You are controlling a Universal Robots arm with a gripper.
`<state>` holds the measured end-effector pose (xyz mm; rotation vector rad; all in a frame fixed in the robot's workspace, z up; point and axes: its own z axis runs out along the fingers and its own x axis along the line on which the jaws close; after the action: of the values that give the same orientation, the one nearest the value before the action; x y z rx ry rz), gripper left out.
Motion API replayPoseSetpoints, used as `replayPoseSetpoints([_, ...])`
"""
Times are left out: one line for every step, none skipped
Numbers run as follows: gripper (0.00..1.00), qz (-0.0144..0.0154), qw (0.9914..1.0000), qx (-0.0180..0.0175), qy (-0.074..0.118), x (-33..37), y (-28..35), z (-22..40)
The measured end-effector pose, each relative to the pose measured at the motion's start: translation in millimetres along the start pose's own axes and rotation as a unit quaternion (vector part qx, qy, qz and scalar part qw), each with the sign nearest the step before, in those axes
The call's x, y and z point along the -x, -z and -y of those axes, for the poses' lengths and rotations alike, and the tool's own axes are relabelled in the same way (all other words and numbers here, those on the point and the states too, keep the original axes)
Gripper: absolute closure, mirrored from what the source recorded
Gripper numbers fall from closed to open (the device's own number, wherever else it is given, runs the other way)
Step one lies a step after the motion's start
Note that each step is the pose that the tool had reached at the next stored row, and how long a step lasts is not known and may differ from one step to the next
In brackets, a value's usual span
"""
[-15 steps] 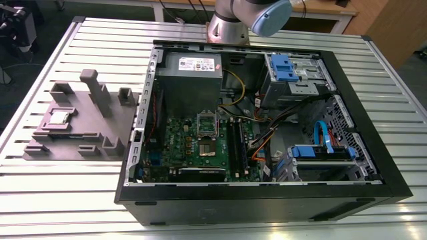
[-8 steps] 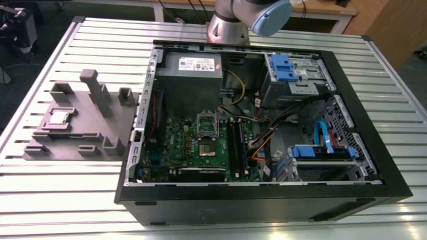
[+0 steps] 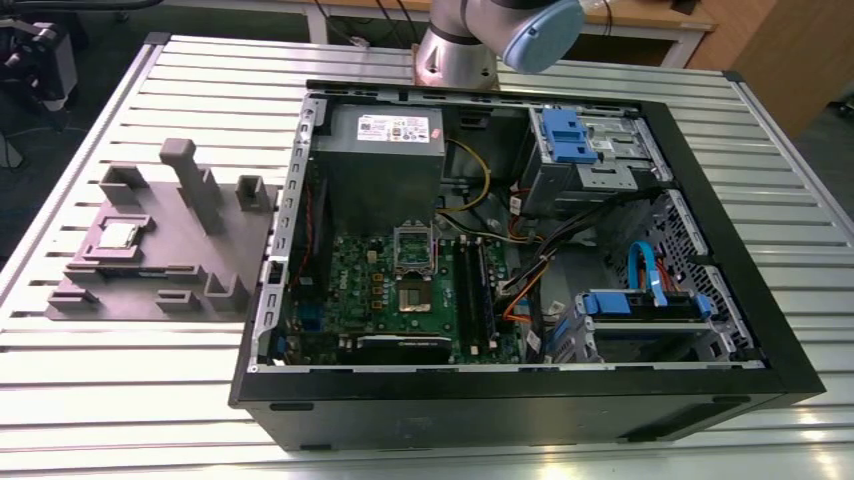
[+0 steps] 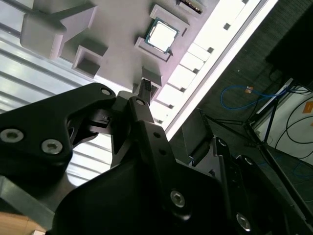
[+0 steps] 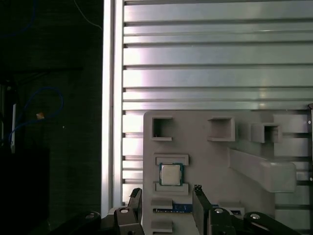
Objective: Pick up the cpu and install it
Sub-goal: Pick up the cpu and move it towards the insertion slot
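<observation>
The cpu [image 3: 118,236], a small silvery square chip, lies flat in a pocket of the grey moulded tray [image 3: 160,275] at the exterior view's left. In both wrist views the cpu [image 5: 171,174] [image 4: 161,35] sits between two low tray ridges. My gripper [image 5: 167,192] hovers above the tray, open, with nothing between its black fingers [image 5: 201,205]. The chip lies just beyond the fingertips, apart from them. Inside the open computer case, the shiny socket frame [image 3: 414,246] stands flipped up over the motherboard socket [image 3: 411,297].
The tray carries one tall upright post [image 3: 187,185] and several empty pockets [image 5: 162,128]. A blue-edged part [image 5: 172,209] lies in a tray slot under the fingers. The black case [image 3: 534,400] holds a grey labelled box [image 3: 387,130], cables and blue drive brackets [image 3: 567,135]. The table edge [image 5: 112,98] runs close beside the tray.
</observation>
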<state>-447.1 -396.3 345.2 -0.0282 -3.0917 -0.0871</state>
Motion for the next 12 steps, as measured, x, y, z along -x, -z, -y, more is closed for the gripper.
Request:
replayPoseSetpoints([0.47, 0.0, 1.0, 0.0, 0.0, 0.0, -0.6, 0.0])
replayPoseSetpoints([0.47, 0.0, 1.0, 0.0, 0.0, 0.0, -1.0, 0.0])
replayPoseSetpoints([0.47, 0.0, 1.0, 0.0, 0.0, 0.1, -1.5, 0.1])
replayPoseSetpoints([0.47, 0.0, 1.0, 0.0, 0.0, 0.1, -2.1, 0.1])
replayPoseSetpoints([0.47, 0.0, 1.0, 0.0, 0.0, 0.1, -2.6, 0.1])
replayPoseSetpoints([0.47, 0.0, 1.0, 0.0, 0.0, 0.1, -3.2, 0.2])
replayPoseSetpoints([0.47, 0.0, 1.0, 0.0, 0.0, 0.2, -3.7, 0.2])
replayPoseSetpoints([0.47, 0.0, 1.0, 0.0, 0.0, 0.2, -4.2, 0.2])
replayPoseSetpoints([0.47, 0.0, 1.0, 0.0, 0.0, 0.2, -4.6, 0.2])
replayPoseSetpoints([0.47, 0.0, 1.0, 0.0, 0.0, 0.2, -5.2, 0.3])
replayPoseSetpoints([0.47, 0.0001, 1.0, 0.0001, 0.0, 0.3, -6.1, 0.4])
replayPoseSetpoints([0.47, 0.0001, 1.0, 0.0001, 0.0, 0.3, -6.9, 0.4])
